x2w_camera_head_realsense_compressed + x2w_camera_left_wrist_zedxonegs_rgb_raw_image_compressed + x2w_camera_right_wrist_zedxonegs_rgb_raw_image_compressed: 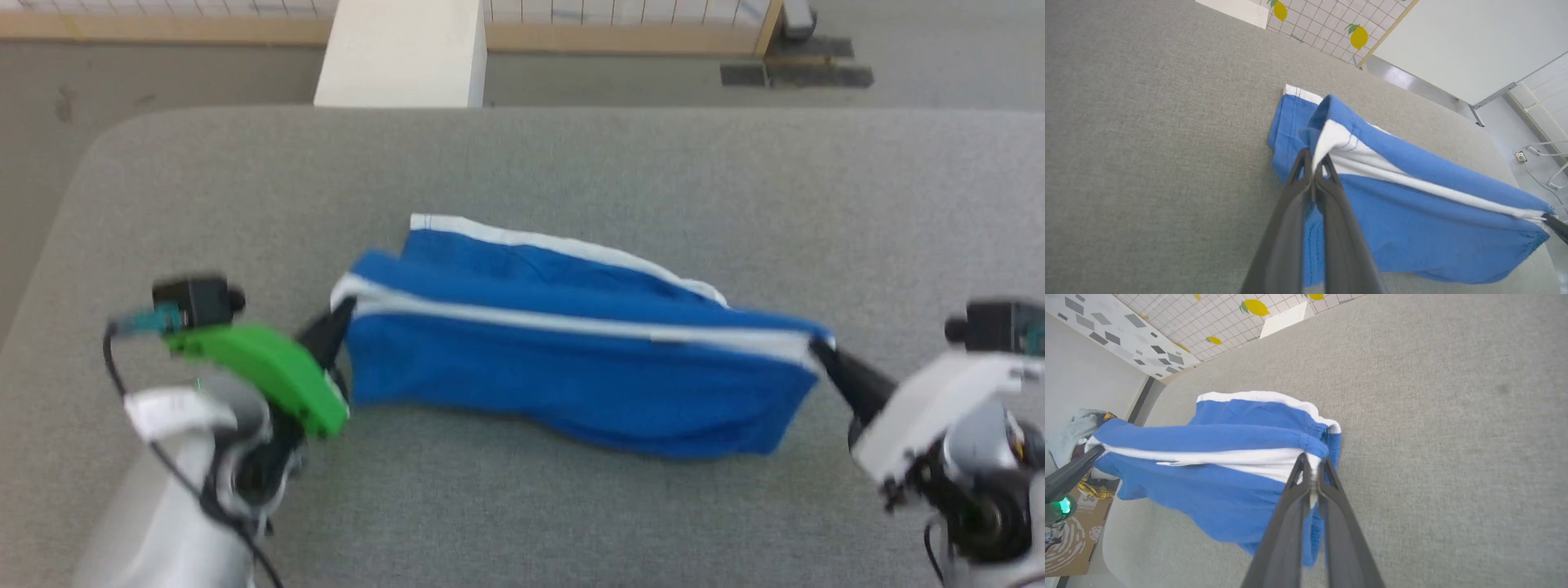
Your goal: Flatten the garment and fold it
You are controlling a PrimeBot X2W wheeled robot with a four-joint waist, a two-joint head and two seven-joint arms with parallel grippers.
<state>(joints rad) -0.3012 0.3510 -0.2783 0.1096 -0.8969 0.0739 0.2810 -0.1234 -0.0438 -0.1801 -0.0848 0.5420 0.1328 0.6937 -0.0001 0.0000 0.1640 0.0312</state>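
garment (pixel 571 384): bright blue shorts, centre of the grey fabric-covered table (pixel 571 155), long axis running 9 to 3 o'clock in the head view. the broad white stripe (pixel 571 324) is pulled into a taut line between the two grippers. the blue panel below it sags toward 6 o'clock. cannot tell whether its lower edge touches the table. a second layer with white hem trim (pixel 555 242) lies toward 12 o'clock, resting on the cloth surface.

left gripper (pixel 339 314): at the 9 o'clock end of the shorts. fingers pressed together on the white corner of the stripe, with fabric pinched between the tips (left wrist view).

right gripper (pixel 816 347): at the 3 o'clock end. fingers likewise clamped on the white edge, with a sliver of white fabric between them (right wrist view).

surroundings: white post (pixel 404 53) beyond the table at 12 o'clock. wall of white tiles with lemon prints (pixel 1255 307). at 9 o'clock in the right wrist view, off the table, a cardboard box (pixel 1073 535) with a heap of clothes (pixel 1069 428) above it.
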